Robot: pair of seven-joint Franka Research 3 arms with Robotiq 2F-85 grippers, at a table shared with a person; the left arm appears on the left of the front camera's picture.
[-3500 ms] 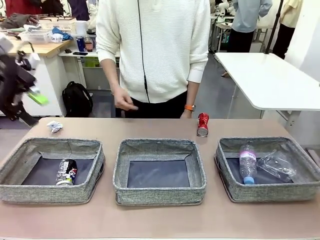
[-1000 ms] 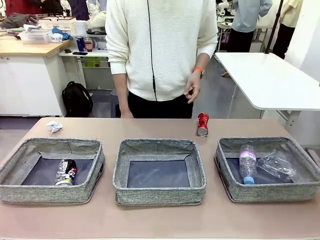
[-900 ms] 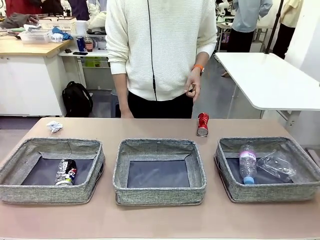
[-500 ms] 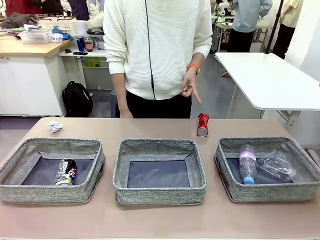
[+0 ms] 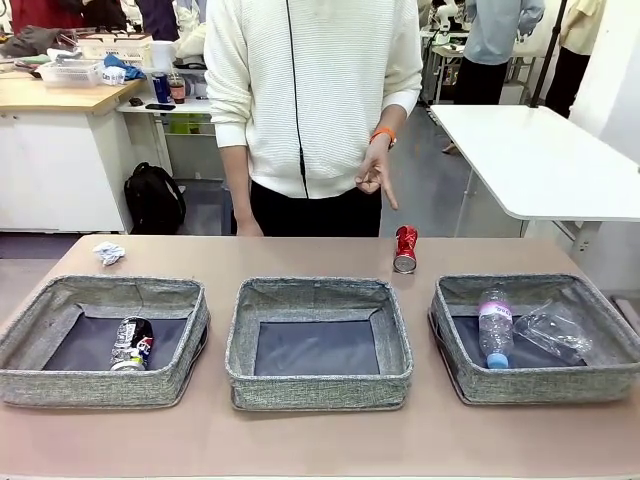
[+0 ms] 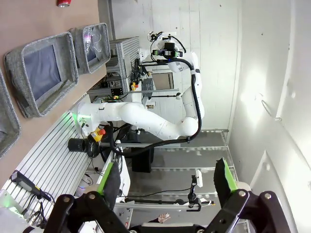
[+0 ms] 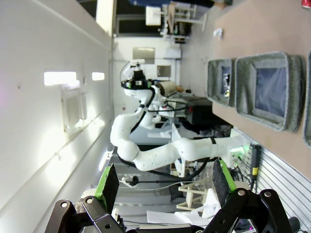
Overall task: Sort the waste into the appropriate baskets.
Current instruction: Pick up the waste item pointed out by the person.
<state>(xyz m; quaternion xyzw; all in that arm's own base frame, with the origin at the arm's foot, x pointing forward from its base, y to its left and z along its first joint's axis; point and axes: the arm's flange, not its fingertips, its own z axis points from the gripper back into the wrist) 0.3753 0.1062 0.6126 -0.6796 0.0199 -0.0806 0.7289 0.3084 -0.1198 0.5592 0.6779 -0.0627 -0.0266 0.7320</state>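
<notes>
Three grey woven baskets stand in a row: left [image 5: 100, 388], middle [image 5: 318, 392], right [image 5: 540, 385]. A dark soda can [image 5: 132, 343] lies in the left one. In the right one lie a clear blue-capped bottle [image 5: 495, 325] and clear plastic film [image 5: 556, 328]. The middle basket holds nothing. A red soda can [image 5: 405, 249] lies on the table behind the baskets, and a white paper wad [image 5: 109, 252] lies at the far left. My left gripper [image 6: 165, 167] and right gripper [image 7: 164, 174] are both open, empty, and high off the table.
A person in a white sweater stands at the far edge, one hand [image 5: 377, 178] hanging above the red can with fingers pointing down. The table's front strip is bare. The left wrist view shows the middle basket [image 6: 29, 104] and red can [image 6: 64, 3] far off.
The person's fingers are now extended downward. My left arm, at the picture's left edge earlier, has left the front view. The waste has not moved.
</notes>
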